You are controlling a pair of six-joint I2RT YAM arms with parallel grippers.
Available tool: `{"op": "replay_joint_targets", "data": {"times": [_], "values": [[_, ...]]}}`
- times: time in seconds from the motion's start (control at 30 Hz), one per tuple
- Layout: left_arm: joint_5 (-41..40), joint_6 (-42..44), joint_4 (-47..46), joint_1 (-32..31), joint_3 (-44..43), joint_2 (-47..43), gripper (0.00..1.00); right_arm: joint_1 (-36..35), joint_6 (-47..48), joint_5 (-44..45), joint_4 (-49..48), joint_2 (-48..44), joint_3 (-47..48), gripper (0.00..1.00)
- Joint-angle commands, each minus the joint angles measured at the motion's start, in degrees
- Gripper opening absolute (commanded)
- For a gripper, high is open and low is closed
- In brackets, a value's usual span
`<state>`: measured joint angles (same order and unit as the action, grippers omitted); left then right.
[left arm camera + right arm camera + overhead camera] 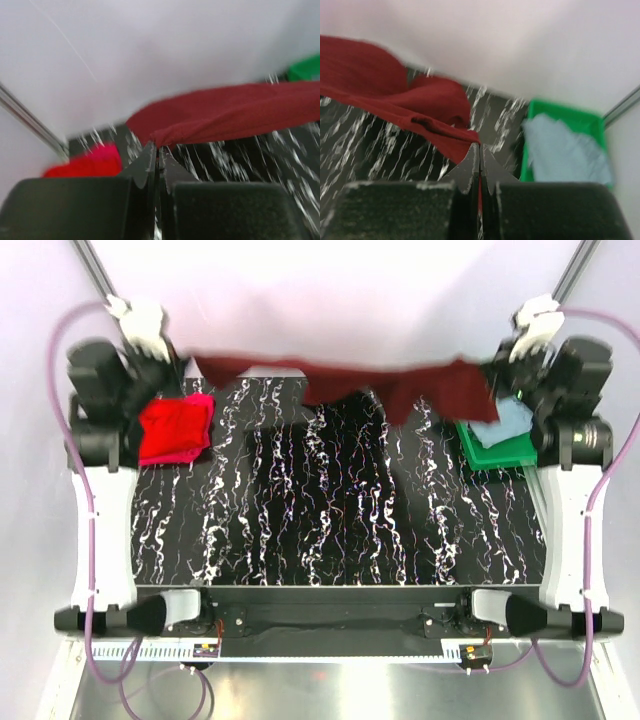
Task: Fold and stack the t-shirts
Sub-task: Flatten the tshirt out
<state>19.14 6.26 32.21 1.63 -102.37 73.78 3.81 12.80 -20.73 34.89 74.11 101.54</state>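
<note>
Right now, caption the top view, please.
Left fingers and right fingers hold the dark maroon t-shirt stretched over the far edge of the table.

Maroon t-shirt (420, 388) across the far side

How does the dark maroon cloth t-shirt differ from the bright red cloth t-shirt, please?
The dark maroon cloth t-shirt hangs stretched wide between the left gripper and right gripper; the bright red cloth t-shirt lies ungripped in a compact heap on the table. Both are plain soft cloth.
</note>
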Motion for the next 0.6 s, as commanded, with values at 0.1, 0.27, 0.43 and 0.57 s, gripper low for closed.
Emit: {"op": "replay_joint_targets", "data": {"times": [0.1, 0.27, 0.43, 0.57], "values": [[8.54, 2.09, 19.63, 0.74, 16.31, -9.69, 0.0, 0.84, 3.37, -5.27, 17.36, -6.59, -11.0, 0.0], [8.55, 2.09, 27.9, 0.66, 24.66, -19.27, 0.0, 0.84, 5.48, -8.62, 26.97, -11.7, -12.77, 0.0], [8.11, 3.75, 35.54, 0.74, 23.45, -19.65, 0.0, 0.84, 7.06, -12.75, 37.6, -13.64, -12.94, 0.0], [8.72, 7.35, 45.13, 0.66, 20.8, -16.65, 0.0, 0.84, 8.91, -15.04, 43.5, -14.95, -16.44, 0.0]]}}
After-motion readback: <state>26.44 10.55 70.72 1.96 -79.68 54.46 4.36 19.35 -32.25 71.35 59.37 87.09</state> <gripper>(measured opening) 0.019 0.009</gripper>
